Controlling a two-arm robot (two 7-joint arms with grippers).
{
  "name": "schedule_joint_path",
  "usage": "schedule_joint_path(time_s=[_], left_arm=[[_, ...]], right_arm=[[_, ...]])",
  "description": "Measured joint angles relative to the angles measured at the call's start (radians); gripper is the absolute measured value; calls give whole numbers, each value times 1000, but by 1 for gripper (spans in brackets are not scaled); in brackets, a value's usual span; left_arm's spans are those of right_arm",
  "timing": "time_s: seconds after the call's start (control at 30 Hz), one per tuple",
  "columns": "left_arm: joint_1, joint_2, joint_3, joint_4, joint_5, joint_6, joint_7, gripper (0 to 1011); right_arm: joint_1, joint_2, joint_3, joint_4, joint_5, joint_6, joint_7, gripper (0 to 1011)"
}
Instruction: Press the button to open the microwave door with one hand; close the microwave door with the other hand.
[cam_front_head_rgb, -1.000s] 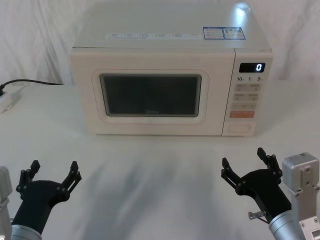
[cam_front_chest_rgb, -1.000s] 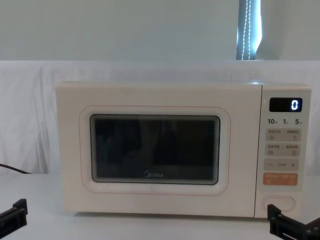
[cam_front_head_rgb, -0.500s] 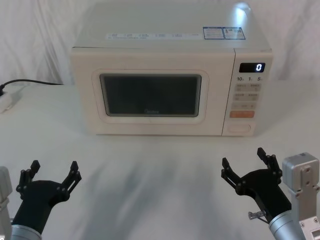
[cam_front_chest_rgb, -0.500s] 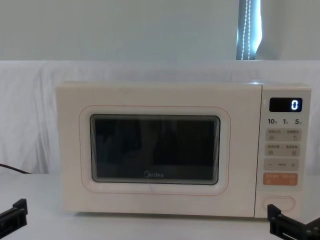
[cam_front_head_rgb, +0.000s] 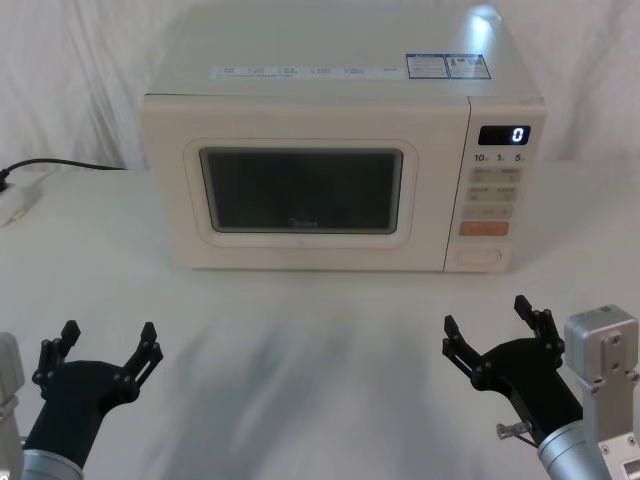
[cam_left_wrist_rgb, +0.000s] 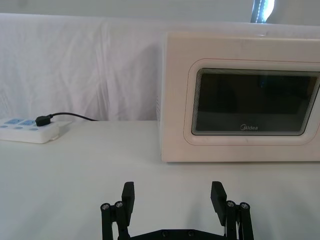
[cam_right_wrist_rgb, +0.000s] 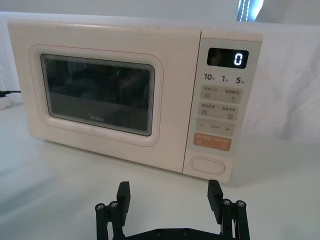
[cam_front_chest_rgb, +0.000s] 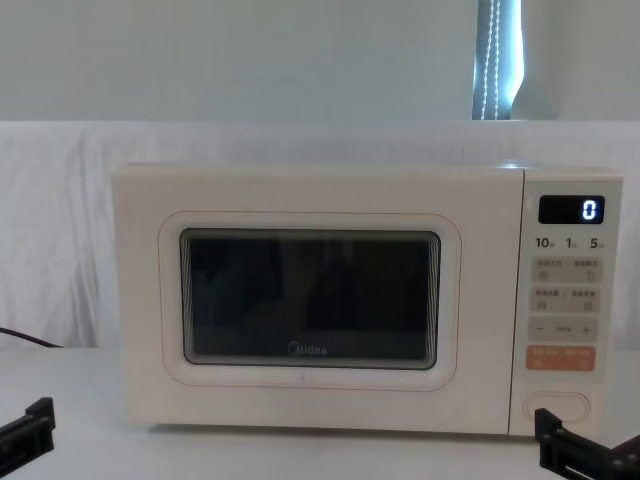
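While sitting at the back of the white table (cam_front_head_rgb: 320, 340), microwave (cam_front_head_rgb: 340, 170) facing forward with microwave door (cam_front_head_rgb: 305, 190) fully shut, display reading 0. Button (cam_front_head_rgb: 478, 254) at the bottom of the control panel, under the orange key (cam_front_head_rgb: 484, 228), untouched. Left gripper (cam_front_head_rgb: 97, 345) low near the front left, fingers spread, holding nothing. Right gripper (cam_front_head_rgb: 497, 320) front right, also spread wide and empty, well short of the button. Power strip (cam_left_wrist_rgb: 27, 131) off to the left with a black plug in it.
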Motion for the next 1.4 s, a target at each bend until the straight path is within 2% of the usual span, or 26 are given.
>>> schedule_joint_path(time_s=[0.1, 0.3, 0.53, 0.57, 0.8, 0.87, 0.97, 1.07, 1.17, 1.27, 1.4], left_arm=[[0, 0, 0, 0, 0, 0, 0, 1001], [0, 0, 0, 0, 0, 0, 0, 1001], [0, 0, 0, 0, 0, 0, 0, 1001], [0, 0, 0, 0, 0, 0, 0, 1001], [0, 0, 0, 0, 0, 0, 0, 1001], [0, 0, 0, 0, 0, 0, 0, 1001], [0, 0, 0, 0, 0, 0, 0, 1001], [0, 0, 0, 0, 0, 0, 0, 1001], [0, 0, 0, 0, 0, 0, 0, 1001], [0, 0, 0, 0, 0, 0, 0, 1001], [0, 0, 0, 0, 0, 0, 0, 1001]], right_arm=[[0, 0, 0, 0, 0, 0, 0, 994], [0, 0, 0, 0, 0, 0, 0, 882], [0, 0, 0, 0, 0, 0, 0, 692], [0, 0, 0, 0, 0, 0, 0, 635], [0, 0, 0, 0, 0, 0, 0, 441], [0, 0, 0, 0, 0, 0, 0, 356], [0, 0, 0, 0, 0, 0, 0, 300], [0, 0, 0, 0, 0, 0, 0, 164], [0, 0, 0, 0, 0, 0, 0, 115], [0, 0, 0, 0, 0, 0, 0, 5], [0, 0, 0, 0, 0, 0, 0, 0]])
